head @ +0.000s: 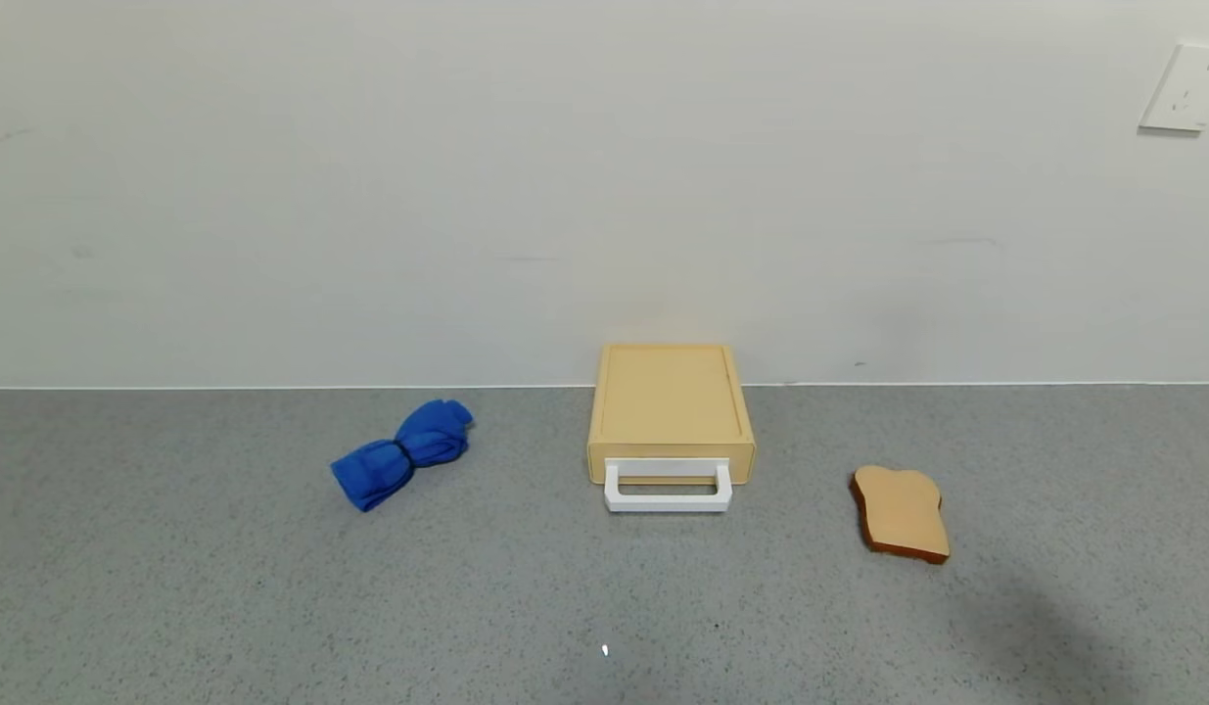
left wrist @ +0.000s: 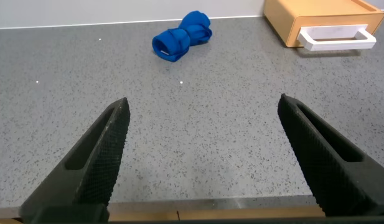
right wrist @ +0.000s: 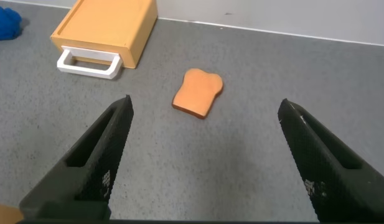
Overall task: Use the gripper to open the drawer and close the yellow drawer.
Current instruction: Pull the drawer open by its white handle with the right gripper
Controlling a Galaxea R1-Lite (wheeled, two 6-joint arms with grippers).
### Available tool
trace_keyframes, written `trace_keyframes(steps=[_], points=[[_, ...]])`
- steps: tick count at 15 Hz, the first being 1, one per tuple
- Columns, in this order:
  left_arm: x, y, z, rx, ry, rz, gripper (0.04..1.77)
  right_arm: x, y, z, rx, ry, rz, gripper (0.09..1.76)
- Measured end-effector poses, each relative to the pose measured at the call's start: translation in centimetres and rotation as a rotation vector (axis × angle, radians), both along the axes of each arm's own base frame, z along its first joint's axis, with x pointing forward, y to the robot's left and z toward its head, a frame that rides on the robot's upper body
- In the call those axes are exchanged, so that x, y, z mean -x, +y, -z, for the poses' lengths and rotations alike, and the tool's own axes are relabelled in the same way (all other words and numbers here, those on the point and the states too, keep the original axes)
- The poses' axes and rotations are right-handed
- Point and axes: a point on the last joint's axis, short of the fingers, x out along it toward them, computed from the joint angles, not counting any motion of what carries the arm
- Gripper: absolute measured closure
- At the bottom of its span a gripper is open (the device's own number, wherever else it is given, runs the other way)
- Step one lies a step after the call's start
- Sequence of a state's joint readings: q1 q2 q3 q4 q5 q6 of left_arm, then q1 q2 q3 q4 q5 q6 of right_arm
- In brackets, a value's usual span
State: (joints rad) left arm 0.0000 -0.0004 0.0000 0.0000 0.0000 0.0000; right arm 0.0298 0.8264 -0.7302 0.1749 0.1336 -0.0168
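Note:
The pale yellow-tan box point(head: 671, 406) stands at the back middle of the grey counter, against the wall. Its drawer is pushed in, and the white loop handle point(head: 668, 488) sticks out toward me. The box also shows in the left wrist view point(left wrist: 316, 18) and in the right wrist view point(right wrist: 107, 31), with the handle point(right wrist: 89, 62) in front. No gripper shows in the head view. My left gripper point(left wrist: 204, 106) is open and empty, well above the counter's near edge. My right gripper point(right wrist: 207, 106) is open and empty, above the counter, short of the toast.
A blue rolled cloth point(head: 403, 452) lies left of the box. A tan toast-shaped slice point(head: 901, 513) lies right of it. A white wall socket point(head: 1185, 88) is at the upper right. The counter's front edge point(left wrist: 210, 208) shows under my left gripper.

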Motion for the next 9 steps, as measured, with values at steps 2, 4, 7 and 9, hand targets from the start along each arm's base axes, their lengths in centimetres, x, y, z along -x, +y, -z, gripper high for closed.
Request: trace_keyframes(steps=[2, 4, 7, 9], points=[[0.0, 0.0, 0.0, 0.0, 0.0, 0.0, 0.09, -4.1, 0.4, -1.3, -0.005, 0.065, -0.034, 0.14], [0.0, 0.0, 0.0, 0.0, 0.0, 0.0, 0.09, -8.1, 1.0, -1.7, -0.005, 0.131, -0.069, 0.14], [0.0, 0.0, 0.0, 0.0, 0.0, 0.0, 0.09, -13.2, 2.5, -1.5, -0.02, 0.211, -0.122, 0.14], [0.0, 0.0, 0.0, 0.0, 0.0, 0.0, 0.09, -16.3, 4.7, -1.0, -0.032, 0.263, -0.179, 0.14]])
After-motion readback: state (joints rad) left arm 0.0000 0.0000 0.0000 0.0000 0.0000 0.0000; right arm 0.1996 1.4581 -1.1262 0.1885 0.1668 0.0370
